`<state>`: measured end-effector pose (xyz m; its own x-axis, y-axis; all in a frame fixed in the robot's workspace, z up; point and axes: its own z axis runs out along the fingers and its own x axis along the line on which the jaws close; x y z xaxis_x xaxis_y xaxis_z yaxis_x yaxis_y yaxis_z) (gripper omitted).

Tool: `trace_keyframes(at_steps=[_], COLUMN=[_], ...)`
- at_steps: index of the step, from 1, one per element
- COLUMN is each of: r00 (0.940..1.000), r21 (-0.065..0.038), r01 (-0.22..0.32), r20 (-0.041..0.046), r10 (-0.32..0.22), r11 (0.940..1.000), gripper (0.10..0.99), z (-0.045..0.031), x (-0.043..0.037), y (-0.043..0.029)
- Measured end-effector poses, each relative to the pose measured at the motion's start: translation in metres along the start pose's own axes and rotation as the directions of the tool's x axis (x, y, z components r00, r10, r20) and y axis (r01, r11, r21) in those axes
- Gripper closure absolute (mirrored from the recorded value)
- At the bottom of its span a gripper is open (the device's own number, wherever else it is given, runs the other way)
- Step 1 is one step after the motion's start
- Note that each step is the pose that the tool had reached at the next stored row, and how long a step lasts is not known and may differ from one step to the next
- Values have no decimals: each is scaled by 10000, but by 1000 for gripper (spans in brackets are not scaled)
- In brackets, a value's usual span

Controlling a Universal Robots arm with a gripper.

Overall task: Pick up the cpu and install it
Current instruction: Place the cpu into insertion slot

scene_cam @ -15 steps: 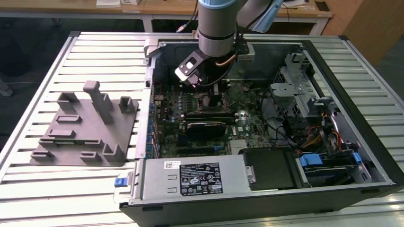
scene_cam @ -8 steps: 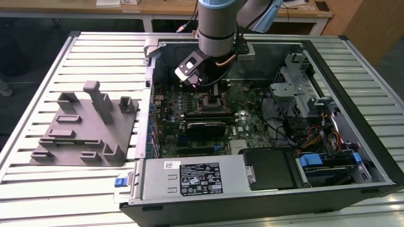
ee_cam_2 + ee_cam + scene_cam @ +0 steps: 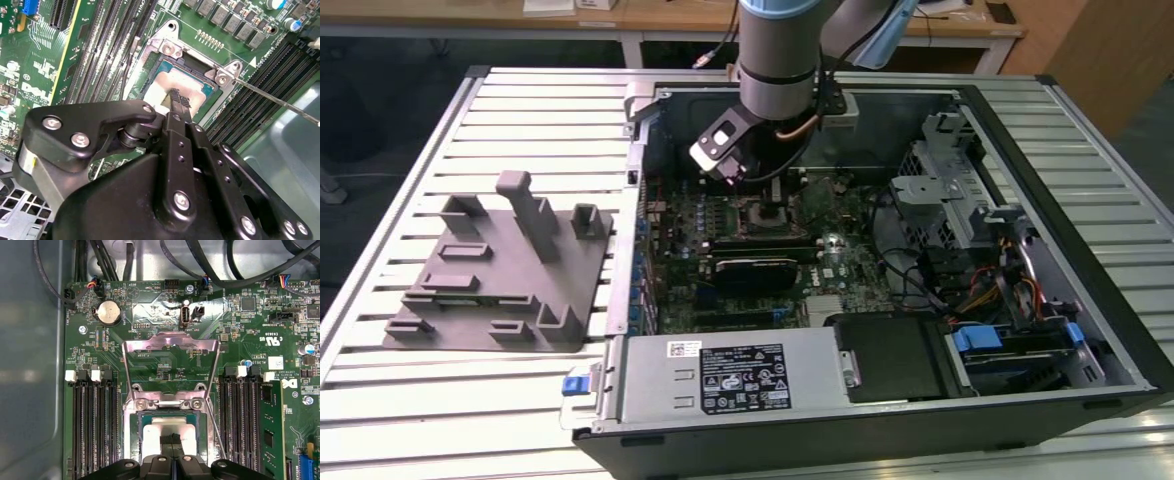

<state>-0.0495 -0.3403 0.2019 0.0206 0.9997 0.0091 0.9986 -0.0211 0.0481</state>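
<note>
The cpu (image 3: 152,432), a flat square chip with a silvery top, lies flat in the motherboard socket (image 3: 134,427) inside the open computer case. The socket's metal load plate (image 3: 170,342) stands swung open behind it. My gripper (image 3: 172,439) is directly over the middle of the chip, its two black fingertips pressed together with nothing between them. In the second wrist view the gripper (image 3: 177,97) tips rest at or just above the top of the cpu (image 3: 160,82). In the exterior view the gripper (image 3: 761,188) reaches down into the case over the socket (image 3: 767,215).
Memory slots (image 3: 92,425) flank the socket, with a stick (image 3: 265,425) fitted on one side. The thin socket lever (image 3: 270,97) sticks out nearby. A black block (image 3: 754,268) sits near the socket. A grey fixture (image 3: 494,270) stands at the exterior view's left. Case walls (image 3: 1067,200) and cables (image 3: 907,265) surround the board.
</note>
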Motion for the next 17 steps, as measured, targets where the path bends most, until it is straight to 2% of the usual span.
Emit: trace_keyframes(at_steps=[10,17], r00=[10000,10000], r21=[2,-13], r01=[0,-1], r20=[0,-25], r10=[0,1], r11=[10000,10000], gripper=[980,980], z=[46,19], x=[-1,4], y=[-2,1])
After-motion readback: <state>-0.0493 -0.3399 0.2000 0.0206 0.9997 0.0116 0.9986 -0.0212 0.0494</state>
